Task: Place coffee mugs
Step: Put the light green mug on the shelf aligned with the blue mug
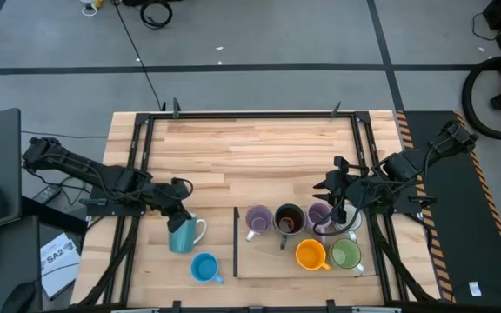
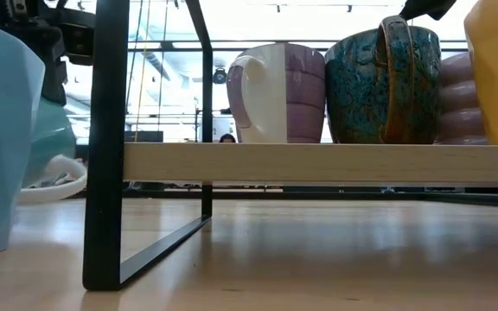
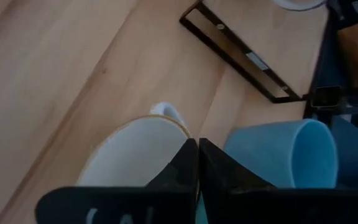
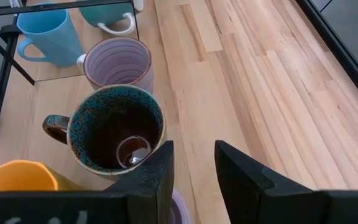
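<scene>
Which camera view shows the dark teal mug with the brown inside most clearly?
The right wrist view: the dark teal mug shows rim, brown inside and handle. The low view shows only its outer wall and handle; the high view shows it small, from above. The left wrist view misses it.

The right gripper (image 1: 337, 211) covers most of the white mug (image 1: 348, 223) and partly the second purple mug (image 1: 318, 214).
</scene>
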